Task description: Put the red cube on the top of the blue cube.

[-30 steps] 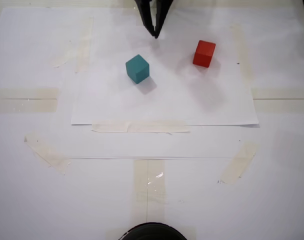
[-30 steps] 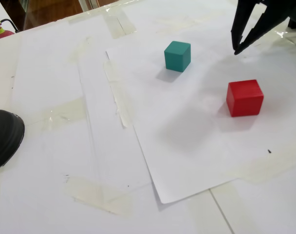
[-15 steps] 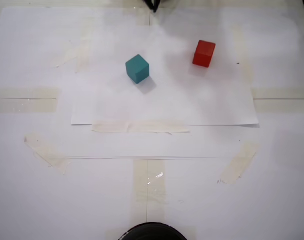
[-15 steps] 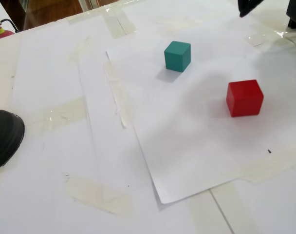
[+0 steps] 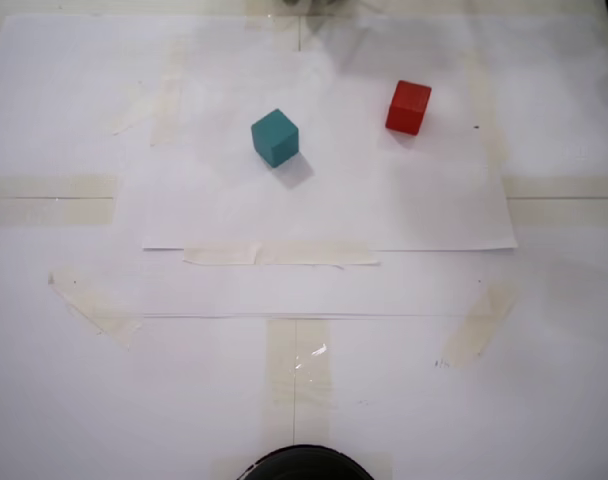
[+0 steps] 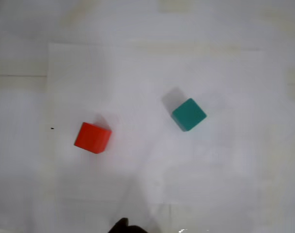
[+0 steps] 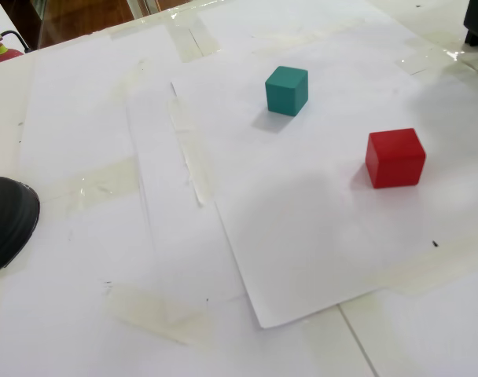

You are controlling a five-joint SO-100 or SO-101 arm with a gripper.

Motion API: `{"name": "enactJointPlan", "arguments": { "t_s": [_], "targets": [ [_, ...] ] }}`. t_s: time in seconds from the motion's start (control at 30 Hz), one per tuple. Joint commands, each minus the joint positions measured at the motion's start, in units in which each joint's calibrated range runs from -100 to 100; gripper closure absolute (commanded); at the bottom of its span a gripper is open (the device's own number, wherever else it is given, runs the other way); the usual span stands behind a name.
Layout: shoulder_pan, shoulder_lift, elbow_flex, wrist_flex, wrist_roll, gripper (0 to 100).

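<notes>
Retreat step, I judge: fingers (image 6: 125,227) barely in the wrist view, their opening unreadable, holding nothing; red cube (image 6: 92,138) lies beyond them, apart from blue cube (image 6: 188,114).

The red cube (image 5: 409,107) and the blue cube (image 5: 275,137), which is really teal, both rest flat on a white paper sheet (image 5: 329,215). They stand well apart, each on its own, nothing touching them.
</notes>
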Motion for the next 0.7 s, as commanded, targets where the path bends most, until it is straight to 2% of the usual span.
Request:
{"name": "enactJointPlan", "arguments": {
  "t_s": [0.0, 0.3, 0.67],
  "targets": [
    [-8.4, 4.2, -4.9, -2.3, -7.0, 100],
    [-18.9, 12.0, -5.0, -4.8, -13.5, 100],
    [-23.3, 21.0, -4.7, -14.9, -14.2, 100]
  ]
}}
